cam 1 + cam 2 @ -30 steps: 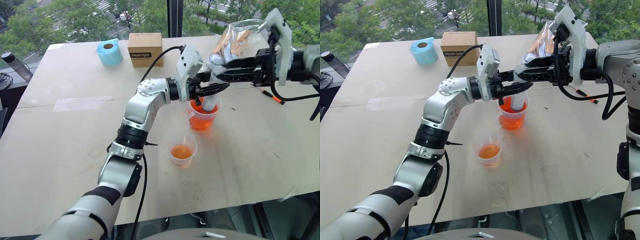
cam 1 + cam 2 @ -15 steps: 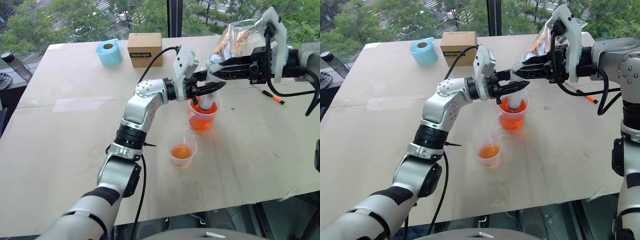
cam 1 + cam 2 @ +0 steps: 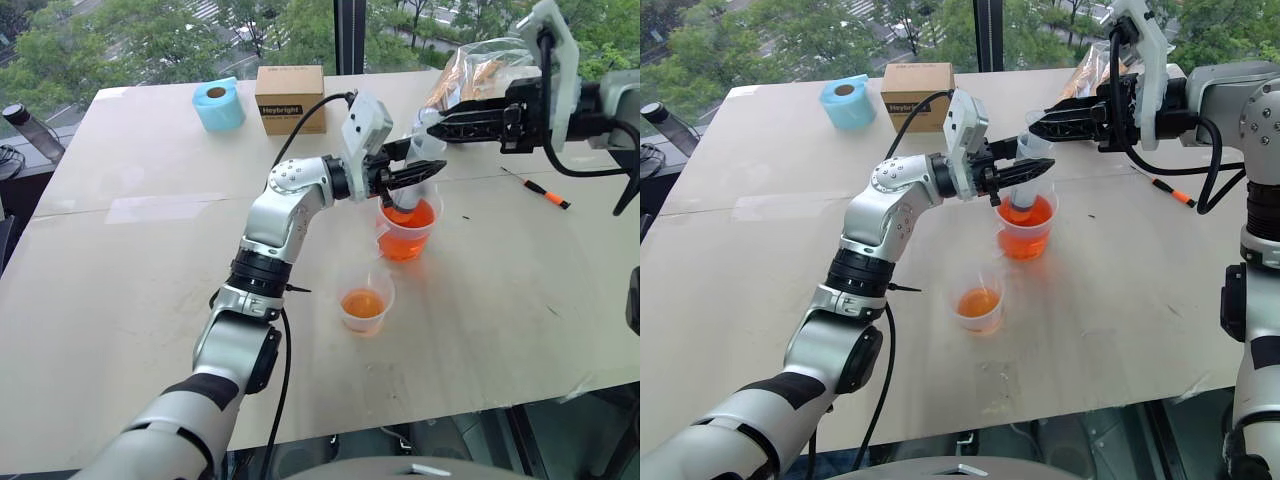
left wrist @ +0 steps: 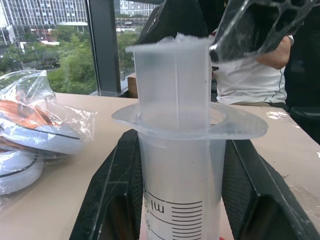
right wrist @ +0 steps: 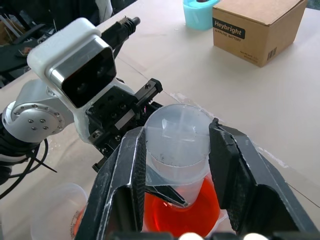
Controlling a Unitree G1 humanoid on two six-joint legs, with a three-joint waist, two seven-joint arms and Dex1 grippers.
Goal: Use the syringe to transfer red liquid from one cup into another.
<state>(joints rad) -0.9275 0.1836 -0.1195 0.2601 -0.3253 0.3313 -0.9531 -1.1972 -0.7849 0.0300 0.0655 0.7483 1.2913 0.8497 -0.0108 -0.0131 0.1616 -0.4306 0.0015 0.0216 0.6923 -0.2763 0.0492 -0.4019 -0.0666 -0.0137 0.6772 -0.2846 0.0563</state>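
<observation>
- Head views: two clear cups stand on the table [image 3: 120,300]; the measuring cup [image 3: 405,232] holds the deeper red liquid [image 3: 407,218], and the smaller cup [image 3: 366,302] sits near it on the robot's side, with a shallow orange pool. One syringe [image 3: 412,178] stands nearly upright with its tip down in the measuring cup. The left gripper [image 3: 415,175] is clamped tight on the barrel just above the measuring cup's rim; the right gripper [image 3: 432,125] reaches in level above the measuring cup, its fingers part-way apart around the plunger top. Beyond the measuring cup lie one cardboard box [image 3: 290,98], one blue tape roll [image 3: 218,104] and one plastic bag [image 3: 478,75]; one orange-handled screwdriver [image 3: 537,187] lies off to the right of the cup
- Left wrist view: its two black fingers [image 4: 112,195] press both sides of the barrel under the flange, black graduation marks between them; the plunger rises above, a finger of the other gripper at its top
- Right wrist view: its two fingers [image 5: 125,175] flank the round plunger top, with red liquid directly beneath
</observation>
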